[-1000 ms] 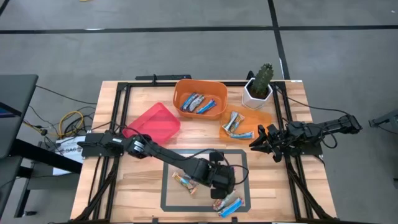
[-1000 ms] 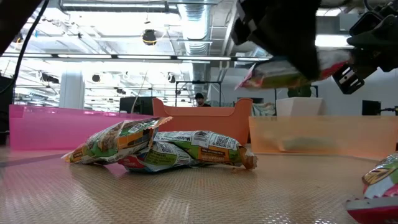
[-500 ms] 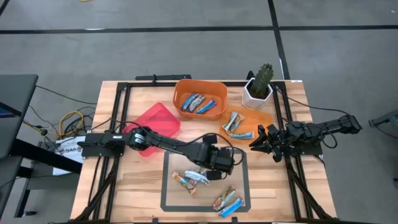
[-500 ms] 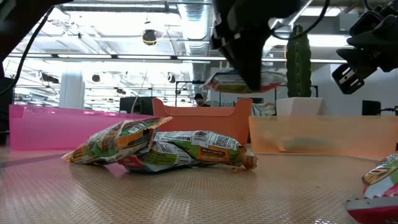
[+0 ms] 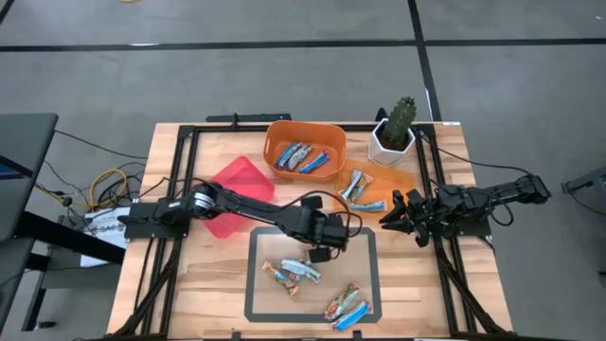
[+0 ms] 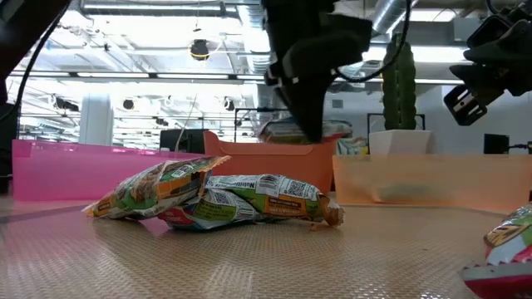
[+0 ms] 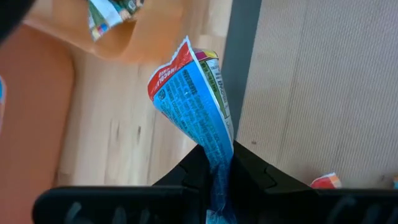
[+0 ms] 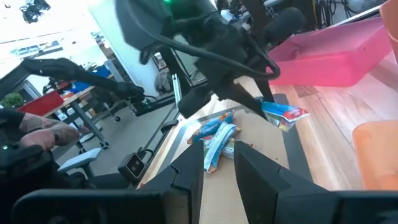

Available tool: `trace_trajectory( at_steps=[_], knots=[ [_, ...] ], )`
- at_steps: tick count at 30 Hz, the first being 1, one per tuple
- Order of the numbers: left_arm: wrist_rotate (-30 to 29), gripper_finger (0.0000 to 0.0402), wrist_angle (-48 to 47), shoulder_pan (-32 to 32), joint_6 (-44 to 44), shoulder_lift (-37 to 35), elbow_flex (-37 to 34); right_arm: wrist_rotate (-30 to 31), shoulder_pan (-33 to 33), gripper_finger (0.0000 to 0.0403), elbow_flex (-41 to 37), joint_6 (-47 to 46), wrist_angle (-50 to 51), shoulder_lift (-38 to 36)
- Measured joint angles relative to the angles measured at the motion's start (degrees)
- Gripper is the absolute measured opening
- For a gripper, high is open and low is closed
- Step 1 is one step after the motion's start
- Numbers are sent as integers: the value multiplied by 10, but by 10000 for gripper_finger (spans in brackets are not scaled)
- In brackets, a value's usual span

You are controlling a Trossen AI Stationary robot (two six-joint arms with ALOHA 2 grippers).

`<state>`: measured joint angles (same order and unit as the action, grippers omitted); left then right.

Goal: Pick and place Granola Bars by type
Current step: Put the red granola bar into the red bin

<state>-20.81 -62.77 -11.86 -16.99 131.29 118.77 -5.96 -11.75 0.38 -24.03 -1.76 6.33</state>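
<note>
Blue bar (image 7: 196, 118) pinched in left hand (image 7: 217, 186), lower end hidden, right hand (image 8: 219, 163) narrow.

This is a robotics lab in a large industrial hall. A wooden worktop (image 5: 218, 284) framed by black rails (image 5: 161, 275) stands on grey floor (image 5: 284, 66) marked with dark lines, cables (image 5: 104, 185) trailing beside it. Beyond the worktop, exposed ceiling ducts (image 6: 249, 25) and strip lighting run overhead (a person (image 6: 266, 131) sits far back). Another robot arm (image 8: 74, 71) and wheeled stands (image 8: 93, 134) fill the neighbouring bay.
</note>
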Motion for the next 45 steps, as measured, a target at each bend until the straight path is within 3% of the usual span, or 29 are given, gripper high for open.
trace_trajectory(
  at_steps=[11,17,30,40,45],
  knots=[
    [10,38,175,20,-45,-197,-311,0,0,82,0,0,0,0],
    [8,38,202,33,-95,-300,-440,0,0,82,0,0,0,0],
    [-23,38,186,75,-198,-477,-606,0,0,82,0,0,0,0],
    [-61,30,190,128,-350,-574,-695,0,0,82,0,0,0,0],
    [-63,27,248,146,-424,-611,-749,0,0,82,0,0,0,0]
  ],
)
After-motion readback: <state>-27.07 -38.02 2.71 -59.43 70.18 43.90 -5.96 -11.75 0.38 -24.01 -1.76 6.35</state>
